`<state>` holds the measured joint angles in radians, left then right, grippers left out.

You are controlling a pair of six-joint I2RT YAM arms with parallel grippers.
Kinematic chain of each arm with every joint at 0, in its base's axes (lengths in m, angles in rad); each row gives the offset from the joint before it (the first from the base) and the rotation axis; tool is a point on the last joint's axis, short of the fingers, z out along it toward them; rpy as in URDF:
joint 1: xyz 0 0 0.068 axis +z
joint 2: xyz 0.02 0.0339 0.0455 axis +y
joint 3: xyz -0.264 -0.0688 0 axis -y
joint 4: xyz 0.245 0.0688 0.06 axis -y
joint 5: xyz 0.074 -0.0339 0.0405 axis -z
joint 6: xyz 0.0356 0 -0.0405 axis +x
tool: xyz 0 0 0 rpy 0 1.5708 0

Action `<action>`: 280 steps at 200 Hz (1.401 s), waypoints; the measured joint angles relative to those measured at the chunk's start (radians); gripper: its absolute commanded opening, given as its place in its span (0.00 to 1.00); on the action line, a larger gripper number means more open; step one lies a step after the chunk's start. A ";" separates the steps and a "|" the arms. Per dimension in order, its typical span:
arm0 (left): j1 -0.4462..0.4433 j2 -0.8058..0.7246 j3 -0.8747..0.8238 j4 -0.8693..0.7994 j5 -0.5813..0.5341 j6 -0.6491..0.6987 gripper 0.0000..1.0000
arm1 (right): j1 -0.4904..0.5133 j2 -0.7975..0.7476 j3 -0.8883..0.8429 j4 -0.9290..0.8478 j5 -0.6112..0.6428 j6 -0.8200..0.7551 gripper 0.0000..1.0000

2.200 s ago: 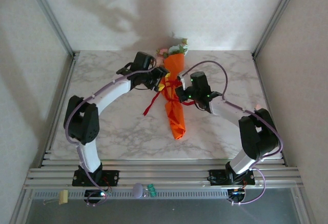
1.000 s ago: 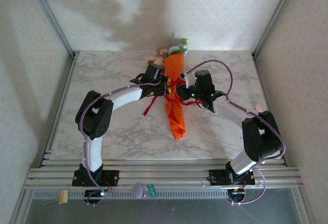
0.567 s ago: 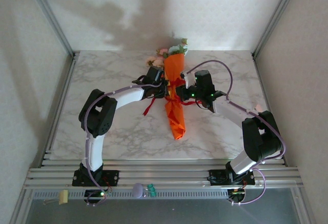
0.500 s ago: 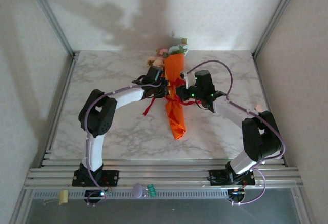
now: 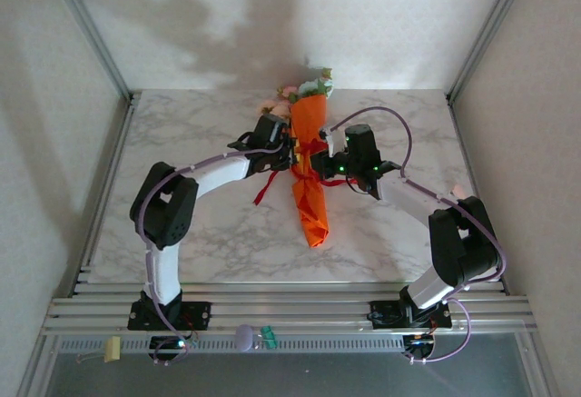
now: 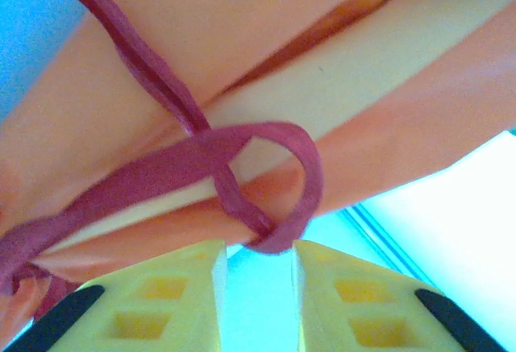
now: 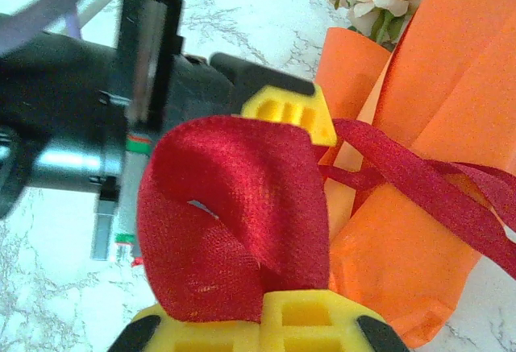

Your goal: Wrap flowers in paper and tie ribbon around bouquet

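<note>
We are working on the tying step; the wrapping looks finished, since the bouquet (image 5: 309, 179) is lying along the marble desk (image 5: 200, 224) as a closed cone of orange paper (image 6: 242, 14), with the flowers (image 5: 307, 90) poking out of its far, wide end; the red ribbon (image 5: 314, 146) is crossing the cone around its middle, one loose tail trailing off to the left on the desk.

The right pincer (image 7: 270, 320) is sitting just beside the cone on its right, clamped tight on a broad fold of ribbon that is bulging up out of its yellow fingers; the left pincer (image 6: 256, 249) is facing it from the other side, its jaws standing partly apart with nothing gripped; a small ribbon loop, crossed over itself against the paper, is hanging right at the mouth of that gap.

We are judging the knot as formed but slack; the next move is calling for the left pincer to ease forward, close on that loop, and pull away from the right one without dragging the cone or tearing the thin paper.
</note>
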<state>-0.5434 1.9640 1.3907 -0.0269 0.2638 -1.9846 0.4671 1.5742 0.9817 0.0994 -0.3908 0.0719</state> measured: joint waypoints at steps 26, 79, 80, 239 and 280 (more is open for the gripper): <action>0.000 -0.019 0.000 0.000 0.000 0.000 0.59 | -0.002 0.003 0.007 -0.021 -0.023 0.017 0.00; 0.000 0.007 0.029 -0.001 0.016 -0.001 0.59 | -0.024 0.069 0.117 -0.080 -0.060 0.075 0.00; 0.000 0.008 0.030 -0.002 0.016 0.000 0.59 | -0.024 0.071 0.119 -0.080 -0.061 0.075 0.00; 0.004 0.122 0.117 -0.039 0.032 0.051 0.39 | -0.042 0.240 0.344 -0.271 -0.066 0.138 0.00; 0.006 0.133 0.113 -0.009 0.032 0.056 0.23 | -0.049 0.240 0.346 -0.273 -0.067 0.151 0.00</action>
<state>-0.5373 2.0968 1.5032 -0.0360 0.2955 -1.9289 0.4183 1.8141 1.3281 -0.1738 -0.4576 0.2230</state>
